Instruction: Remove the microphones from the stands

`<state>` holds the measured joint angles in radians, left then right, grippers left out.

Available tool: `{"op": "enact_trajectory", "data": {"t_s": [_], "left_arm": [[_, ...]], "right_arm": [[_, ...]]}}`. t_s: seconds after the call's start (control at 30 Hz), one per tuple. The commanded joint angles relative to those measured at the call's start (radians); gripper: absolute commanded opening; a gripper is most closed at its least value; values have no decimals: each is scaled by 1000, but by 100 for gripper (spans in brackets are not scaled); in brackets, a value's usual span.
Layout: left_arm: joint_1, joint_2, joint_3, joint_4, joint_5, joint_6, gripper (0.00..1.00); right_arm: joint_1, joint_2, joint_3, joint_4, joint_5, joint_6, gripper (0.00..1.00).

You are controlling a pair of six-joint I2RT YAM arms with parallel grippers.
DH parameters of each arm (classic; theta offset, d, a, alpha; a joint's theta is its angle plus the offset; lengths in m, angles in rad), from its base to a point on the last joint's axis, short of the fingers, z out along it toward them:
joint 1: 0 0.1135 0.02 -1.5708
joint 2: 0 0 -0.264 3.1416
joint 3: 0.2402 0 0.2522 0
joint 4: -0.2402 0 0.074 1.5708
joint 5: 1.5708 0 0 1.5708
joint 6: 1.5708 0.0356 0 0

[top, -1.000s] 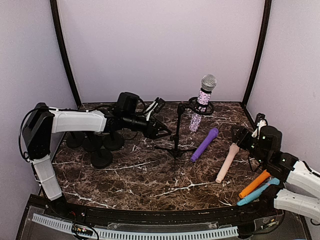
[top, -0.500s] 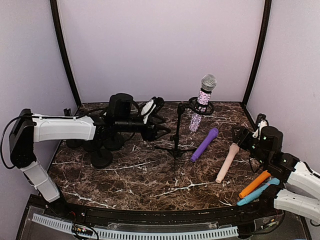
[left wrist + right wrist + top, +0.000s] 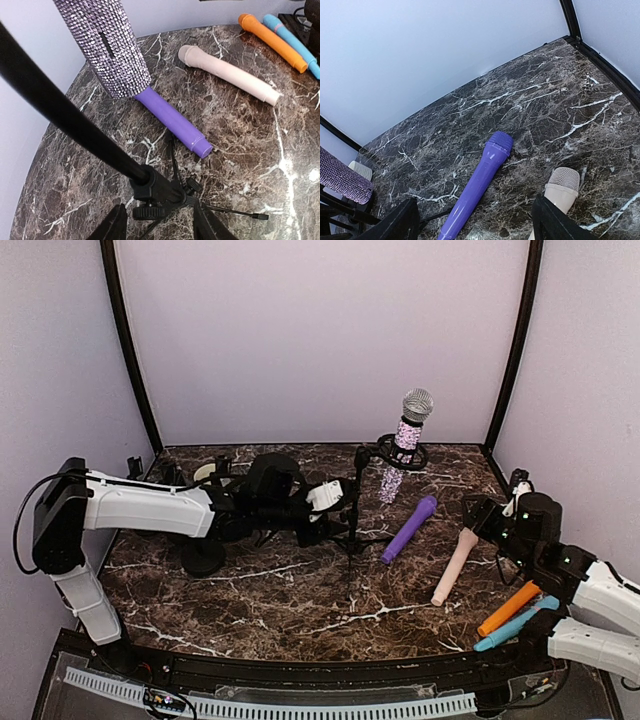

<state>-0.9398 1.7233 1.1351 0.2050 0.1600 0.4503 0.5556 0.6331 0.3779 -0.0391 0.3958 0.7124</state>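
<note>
The sparkly silver-and-purple microphone [image 3: 404, 445] sits tilted in the clip of the black tripod stand [image 3: 356, 502] at the back centre. Its glittering body [image 3: 107, 47] fills the top of the left wrist view. My left gripper [image 3: 335, 508] is low at the stand's pole. Its dark fingers [image 3: 112, 226] straddle the tripod hub [image 3: 155, 189] with a gap on each side, so the left gripper [image 3: 160, 227] is open. My right gripper [image 3: 483, 512] hovers at the right, open and holding nothing. In its own view the right gripper [image 3: 475, 230] faces the purple microphone [image 3: 476, 187].
A purple microphone [image 3: 409, 529] and a beige one [image 3: 455, 565] lie right of the stand. An orange [image 3: 508, 608] and a blue microphone [image 3: 515, 628] lie near the right arm. Several black round bases [image 3: 203, 558] stand at the left. Thin tripod legs [image 3: 235, 212] spread over the marble.
My left arm has swung right and down to the stand's lower pole, its wrist turned, and its jaws have narrowed around the hub. The right arm has stayed still.
</note>
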Motion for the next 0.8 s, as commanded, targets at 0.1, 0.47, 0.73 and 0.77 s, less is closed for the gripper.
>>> {"op": "enact_trajectory", "data": {"t_s": [0.1, 0.47, 0.73, 0.77], "left_arm": [[-32, 28, 38, -48, -121, 140, 45], [-62, 52, 36, 11, -237, 203, 39], [-71, 56, 35, 32, -269, 196, 27], [-71, 57, 36, 27, -267, 192, 25]], "right_arm": [[-6, 2, 22, 29, -5, 3, 78], [-6, 24, 36, 31, -3, -3, 79], [-6, 20, 33, 25, 0, -1, 79], [-6, 20, 33, 25, 0, -1, 79]]}}
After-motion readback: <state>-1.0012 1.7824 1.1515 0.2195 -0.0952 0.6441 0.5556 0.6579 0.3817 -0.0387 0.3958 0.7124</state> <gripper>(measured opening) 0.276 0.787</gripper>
